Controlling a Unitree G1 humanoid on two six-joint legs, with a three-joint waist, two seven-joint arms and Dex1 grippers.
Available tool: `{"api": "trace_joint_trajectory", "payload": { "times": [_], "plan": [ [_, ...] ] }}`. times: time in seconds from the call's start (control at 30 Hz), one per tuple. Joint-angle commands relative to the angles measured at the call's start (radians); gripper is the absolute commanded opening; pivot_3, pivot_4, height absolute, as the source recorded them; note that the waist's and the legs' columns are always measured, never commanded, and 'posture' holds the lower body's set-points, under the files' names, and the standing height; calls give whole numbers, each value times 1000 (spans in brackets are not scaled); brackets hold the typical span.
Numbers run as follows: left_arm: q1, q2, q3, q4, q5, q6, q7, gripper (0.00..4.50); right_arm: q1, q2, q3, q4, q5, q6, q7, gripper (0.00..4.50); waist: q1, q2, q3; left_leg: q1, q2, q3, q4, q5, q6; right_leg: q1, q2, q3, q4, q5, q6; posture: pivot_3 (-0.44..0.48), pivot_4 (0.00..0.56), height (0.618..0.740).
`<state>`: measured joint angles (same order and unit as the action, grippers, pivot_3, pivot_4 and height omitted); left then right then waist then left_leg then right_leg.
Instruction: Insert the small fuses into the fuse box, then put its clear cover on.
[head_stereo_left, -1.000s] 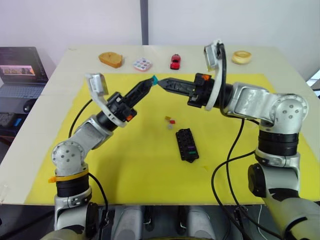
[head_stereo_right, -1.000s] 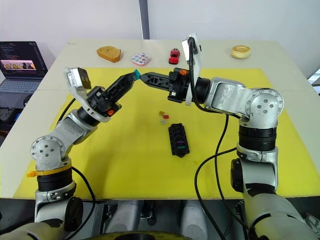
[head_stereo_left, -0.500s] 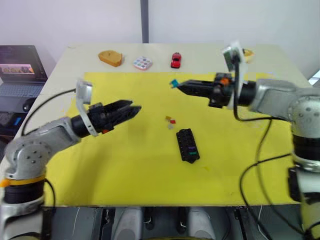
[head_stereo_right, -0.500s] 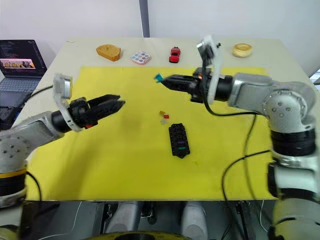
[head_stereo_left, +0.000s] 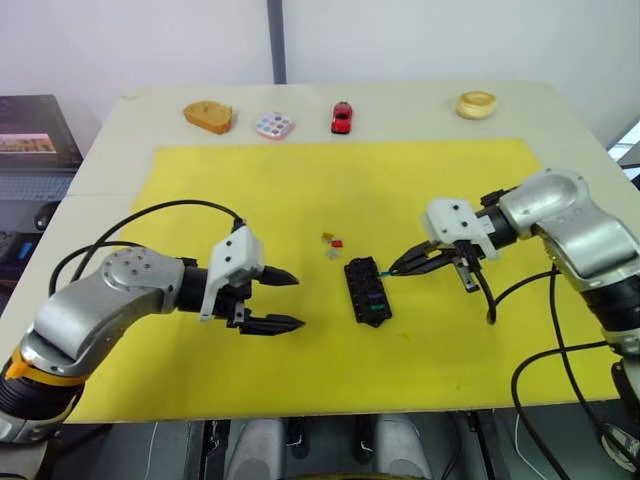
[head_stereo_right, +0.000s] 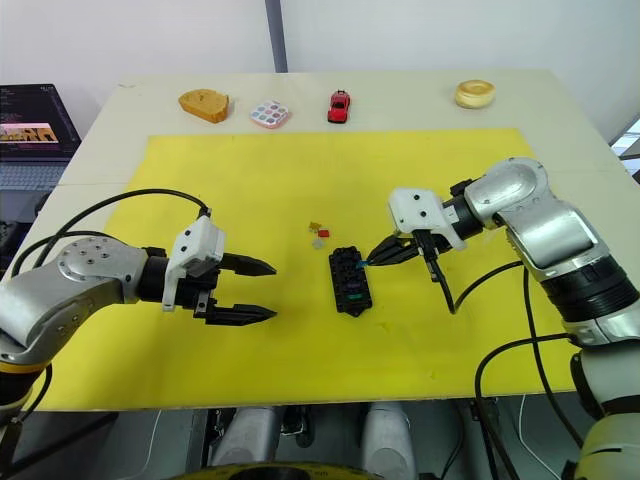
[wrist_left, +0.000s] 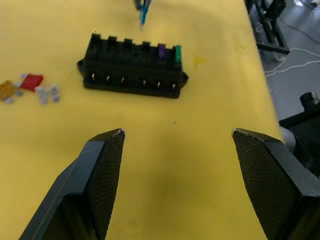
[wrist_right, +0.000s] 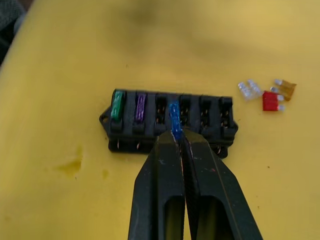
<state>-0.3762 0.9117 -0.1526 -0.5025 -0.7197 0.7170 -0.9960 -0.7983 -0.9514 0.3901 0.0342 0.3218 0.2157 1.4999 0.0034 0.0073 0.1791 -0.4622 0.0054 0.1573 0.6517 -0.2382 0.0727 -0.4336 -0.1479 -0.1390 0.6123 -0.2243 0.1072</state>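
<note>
Fuse box (wrist_right: 169, 125) directly ahead of my right gripper (wrist_right: 176, 136) | fingers pinched on teal-blue fuse (wrist_right: 174, 117) | carried down from mid-air after handover; now over third slot | left gripper (head_stereo_left: 285, 300) wide open, empty, withdrawn | green, purple seated.

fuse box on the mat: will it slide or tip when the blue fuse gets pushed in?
The fuse box lies low and flat on the yellow mat, so tipping seems unlikely. It looks like light plastic and nothing holds it, so an off-axis push from the right end effector, shut on the blue fuse, might slide it.
</note>
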Motion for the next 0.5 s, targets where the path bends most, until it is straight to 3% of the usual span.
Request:
{"api": "trace_joint_trajectory", "payload": {
  "times": [0.03,0.5],
  "plan": [
    [21,-4,24,-41,5,4,2,3596,-16,23,-32,22,-32,-35,35,0,-1,0,0,0,0,0,1,0,0,0,0,0,0,0,0,0,150,740],
    [75,-17,45,-52,26,6,9,3596,-19,69,-58,-48,-38,90,47,0,5,1,0,0,3,-2,10,-1,0,-1,-2,0,1,1,-8,0,150,740]
  ]
}}
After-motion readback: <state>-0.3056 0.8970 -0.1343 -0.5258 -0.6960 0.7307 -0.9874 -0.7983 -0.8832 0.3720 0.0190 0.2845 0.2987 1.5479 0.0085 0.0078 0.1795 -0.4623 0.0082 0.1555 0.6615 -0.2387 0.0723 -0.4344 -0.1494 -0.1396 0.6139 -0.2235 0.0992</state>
